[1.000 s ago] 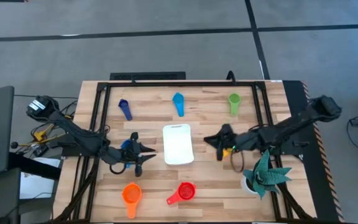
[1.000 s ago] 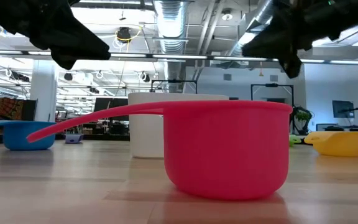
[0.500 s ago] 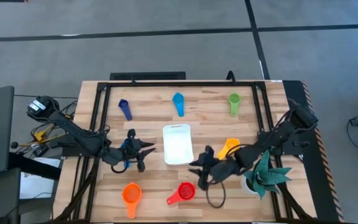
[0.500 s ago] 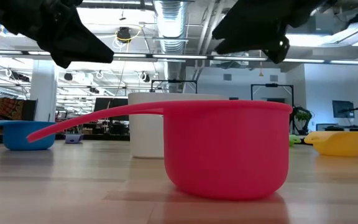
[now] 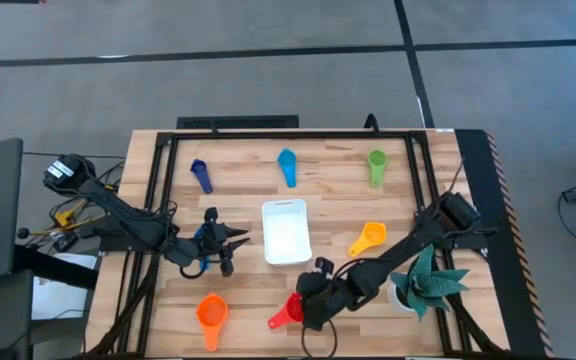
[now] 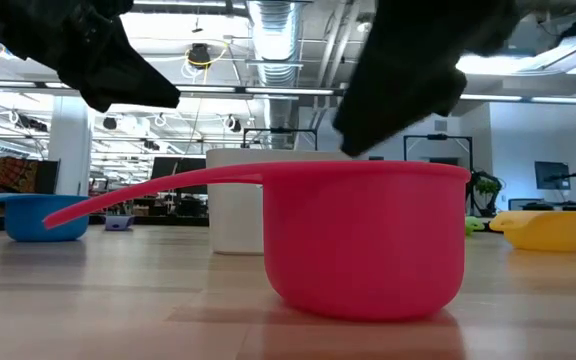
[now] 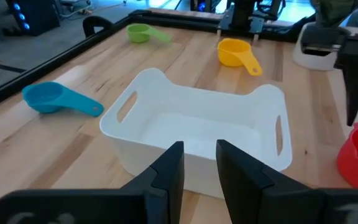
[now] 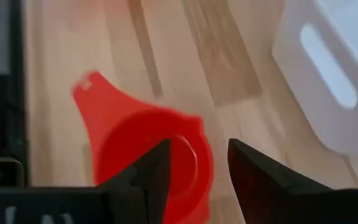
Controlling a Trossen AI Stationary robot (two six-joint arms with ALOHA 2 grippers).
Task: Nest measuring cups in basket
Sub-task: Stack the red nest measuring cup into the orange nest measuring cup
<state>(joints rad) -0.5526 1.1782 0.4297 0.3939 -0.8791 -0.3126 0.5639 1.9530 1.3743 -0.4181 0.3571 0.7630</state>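
White plastic and bare inside, the basket [image 5: 287, 232] sits at the middle of the tabletop [image 5: 248, 170] with nothing nested in it, so I judge the task barely begun. All the cups in view lie loose on the wood: dark blue [image 5: 201, 175], light blue [image 5: 287, 165] and green [image 5: 376, 165] in a row along the far side, yellow [image 5: 368, 238] just right of the basket, orange [image 5: 211, 312] and red [image 5: 294, 309] along the near edge.

Reaching low across the near side, the right tool [image 5: 313, 295] hangs directly over the red cup, its fingers spread apart and straddling the bowl's right rim in the right wrist view [image 8: 157, 158], grasping nothing yet. The low view shows it dark just above the cup's rim [image 6: 368, 240]. My reading is that this cup is the one about to be picked.

To the left of the basket, the left tool [image 5: 220, 243] waits with its fingers [image 7: 169, 171] only slightly parted and pointed at the basket wall; a blue cup [image 5: 204, 236] shows beside it (whether it is gripped I cannot tell).

A teal folded-paper plant [image 5: 426, 280] stands at the right edge, close beside the right arm's forearm, and is the one thing that arm could brush. The black frame rails [image 5: 268, 135] round the working area stand clear of both tools.
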